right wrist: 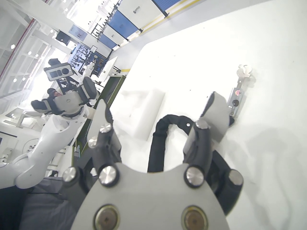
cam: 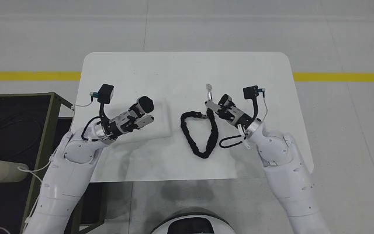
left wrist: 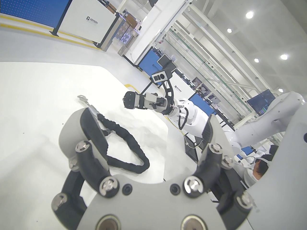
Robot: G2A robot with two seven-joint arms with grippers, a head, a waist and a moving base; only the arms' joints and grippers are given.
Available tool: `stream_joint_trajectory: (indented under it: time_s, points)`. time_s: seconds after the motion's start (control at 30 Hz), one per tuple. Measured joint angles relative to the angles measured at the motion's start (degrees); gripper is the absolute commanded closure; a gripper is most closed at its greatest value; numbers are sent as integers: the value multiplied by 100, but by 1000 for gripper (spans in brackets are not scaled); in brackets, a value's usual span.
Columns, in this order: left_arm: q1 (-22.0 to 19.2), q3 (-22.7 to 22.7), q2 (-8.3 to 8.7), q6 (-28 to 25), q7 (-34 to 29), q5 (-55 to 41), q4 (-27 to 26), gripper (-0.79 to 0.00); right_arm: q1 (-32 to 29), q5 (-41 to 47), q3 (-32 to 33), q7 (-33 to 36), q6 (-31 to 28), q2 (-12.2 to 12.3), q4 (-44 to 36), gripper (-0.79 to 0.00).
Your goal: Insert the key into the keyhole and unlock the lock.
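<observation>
Chain lock (cam: pixel 198 136) lies on table (cam: pixel 123 70) beside right pincer (cam: pixel 215 107).

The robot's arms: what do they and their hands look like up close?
Both arms wear smooth white shells, with grey metal and black parts at the wrists. Each hand has two grey fingers faced with black pads, held by silver screws. A black bracket above each wrist carries a small black camera, and a black cable loops beside one wrist.
</observation>
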Motion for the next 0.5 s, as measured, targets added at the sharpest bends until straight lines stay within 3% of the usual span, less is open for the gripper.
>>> stream_joint_trajectory:
  time_s: [0.03, 0.17, 0.5]
  points:
    - [0, 2, 0, -1, -2, 0, -1, -784, -47, 85, 24, -29, -73, 5, -75, -751]
    - [0, 1, 0, -1, 3, 0, 0, -784, -58, 133, 30, -25, -89, 6, -95, -785]
    - [0, 1, 0, -1, 3, 1, 0, -784, -57, 130, 29, -24, -86, 6, -93, -784]
